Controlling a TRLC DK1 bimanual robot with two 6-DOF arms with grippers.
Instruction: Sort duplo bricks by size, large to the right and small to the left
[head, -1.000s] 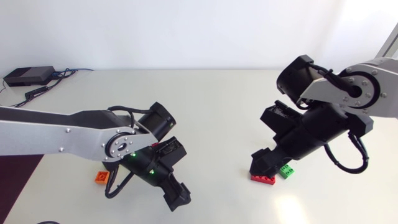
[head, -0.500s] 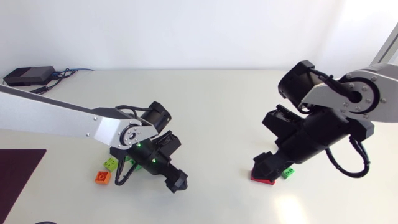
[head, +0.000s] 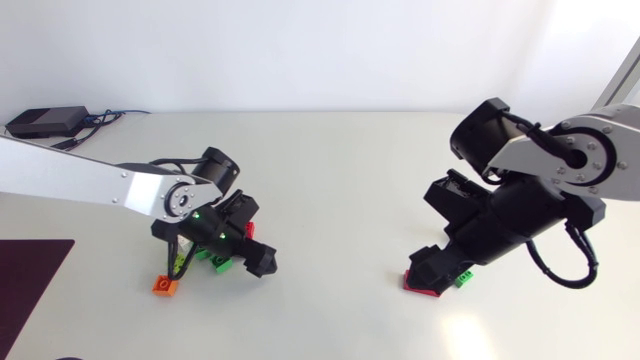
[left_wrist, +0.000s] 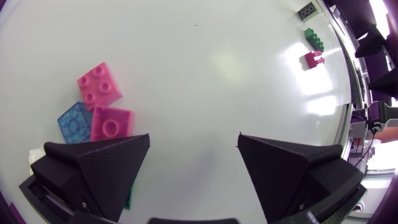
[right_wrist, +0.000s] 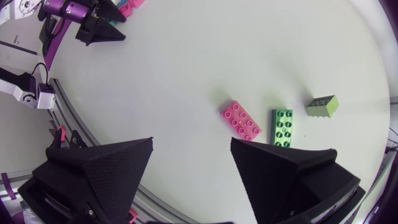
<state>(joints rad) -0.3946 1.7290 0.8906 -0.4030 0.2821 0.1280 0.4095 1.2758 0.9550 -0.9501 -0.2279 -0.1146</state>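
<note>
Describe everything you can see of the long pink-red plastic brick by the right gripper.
The long pink-red plastic brick is a glossy two-by-four piece with eight round studs facing up. It lies flat on the white table, set diagonally, just ahead of the open right gripper, and neither finger touches it. A dark green eight-stud brick lies close beside one end; whether they touch is unclear. In the head view the gripper hides most of it.

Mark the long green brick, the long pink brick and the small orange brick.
long green brick (right_wrist: 282, 127), right wrist view, studded top.
long pink brick (right_wrist: 242, 121), right wrist view, studded top.
small orange brick (head: 164, 286), head view, its top.
</note>
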